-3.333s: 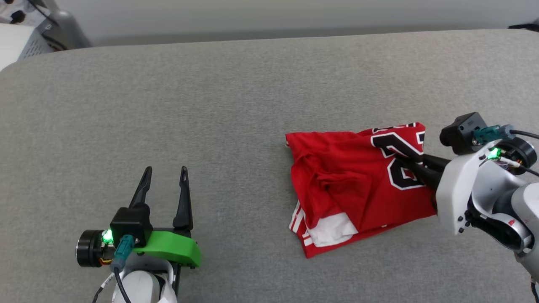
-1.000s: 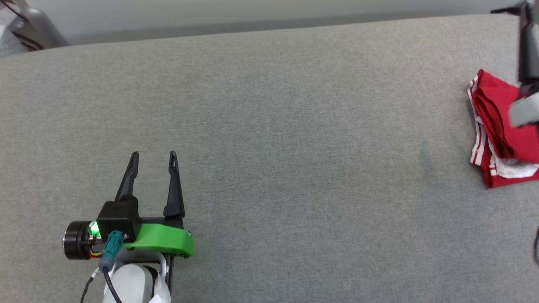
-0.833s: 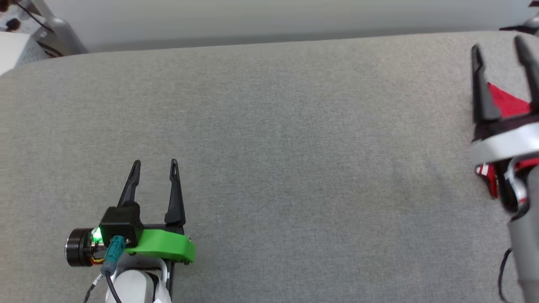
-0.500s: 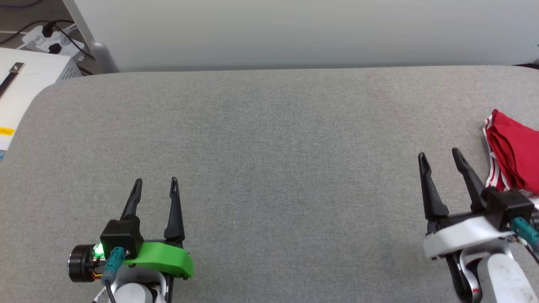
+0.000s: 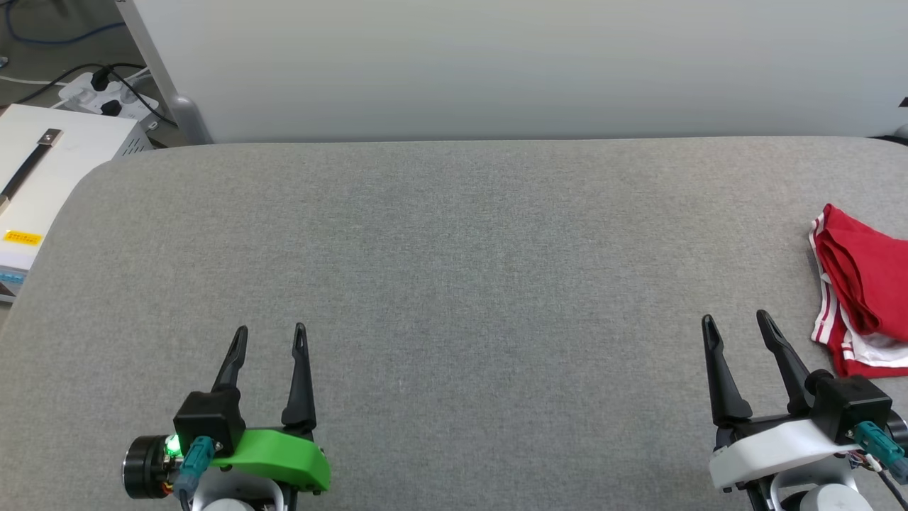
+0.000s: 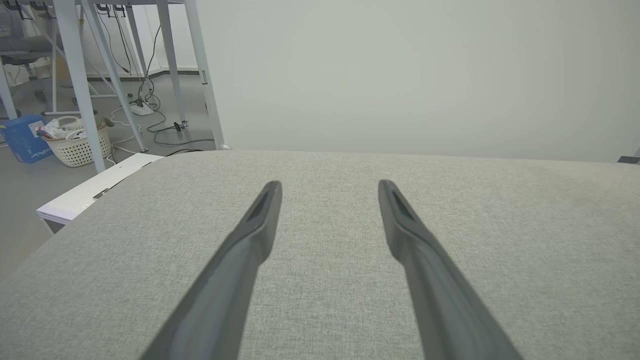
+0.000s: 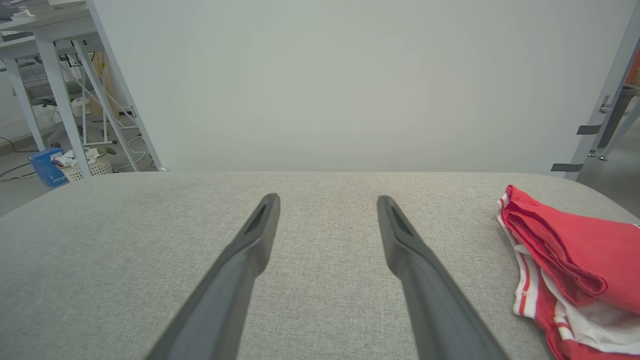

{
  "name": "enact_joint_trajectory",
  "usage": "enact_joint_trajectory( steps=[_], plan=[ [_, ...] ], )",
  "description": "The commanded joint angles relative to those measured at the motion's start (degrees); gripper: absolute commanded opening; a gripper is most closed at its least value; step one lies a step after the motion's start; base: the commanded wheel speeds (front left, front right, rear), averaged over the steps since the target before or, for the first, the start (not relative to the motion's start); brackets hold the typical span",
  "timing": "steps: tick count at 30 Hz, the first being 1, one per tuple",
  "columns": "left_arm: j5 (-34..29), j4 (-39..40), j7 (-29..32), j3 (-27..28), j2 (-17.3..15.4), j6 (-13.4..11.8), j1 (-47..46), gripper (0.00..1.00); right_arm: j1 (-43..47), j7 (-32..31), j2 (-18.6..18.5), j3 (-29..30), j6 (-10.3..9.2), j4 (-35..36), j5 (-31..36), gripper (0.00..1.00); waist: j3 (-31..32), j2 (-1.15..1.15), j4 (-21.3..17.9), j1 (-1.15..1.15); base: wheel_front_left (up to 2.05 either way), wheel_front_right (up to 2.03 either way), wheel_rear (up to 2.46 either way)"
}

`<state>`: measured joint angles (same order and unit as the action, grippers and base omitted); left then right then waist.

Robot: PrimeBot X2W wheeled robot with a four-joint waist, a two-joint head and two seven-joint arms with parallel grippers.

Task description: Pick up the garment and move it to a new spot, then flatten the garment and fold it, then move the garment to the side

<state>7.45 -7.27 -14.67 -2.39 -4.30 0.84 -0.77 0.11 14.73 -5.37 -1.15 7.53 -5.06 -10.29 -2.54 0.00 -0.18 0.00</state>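
1. Our left gripper, dark-fingered on a green mount, hovers over the grey fabric-covered table, jaws spread and empty.
2. Our pale right gripper is likewise spread and empty.
3. The garment, a folded red shirt with striped trim, lies at the far right. We judge it set aside, so the next move calls only for keeping clear.

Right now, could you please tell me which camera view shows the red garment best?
The right wrist view: the garment is close and large, folds and striped trim clear. The head view has it smaller, cut by the right edge.
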Motion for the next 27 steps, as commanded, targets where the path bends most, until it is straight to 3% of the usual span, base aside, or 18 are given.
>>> enact_joint_trajectory(
  steps=[1,6,7,27],
  plan=[
    [0.4,-0.2,-0.3,0.1,0.2,0.4,0.9,1.0,0.7,0.3,0.2,0.0,-0.04,0.4,-0.3,1.0,0.0,0.0,0.1,0.0,0.0,0.0,0.0],
    [0.2,-0.2,-0.3,0.2,0.3,0.3,1.0,1.0,0.9,0.3,0.4,-0.1,-0.04,0.6,-0.1,1.0,-0.2,0.0,0.3,0.0,0.0,0.0,0.0],
    [0.0,-0.1,0.0,0.1,0.2,0.0,0.2,0.0,0.1,0.0,0.2,-0.1,0.0,0.3,0.0,0.0,-0.2,0.0,0.3,0.0,0.0,0.0,0.0],
    [-0.9,0.8,1.9,0.4,0.3,-0.1,0.2,0.0,0.1,-2.0,0.4,0.1,-0.01,0.8,1.3,0.0,0.1,0.0,0.2,0.0,0.0,0.0,0.0]
  ],
)
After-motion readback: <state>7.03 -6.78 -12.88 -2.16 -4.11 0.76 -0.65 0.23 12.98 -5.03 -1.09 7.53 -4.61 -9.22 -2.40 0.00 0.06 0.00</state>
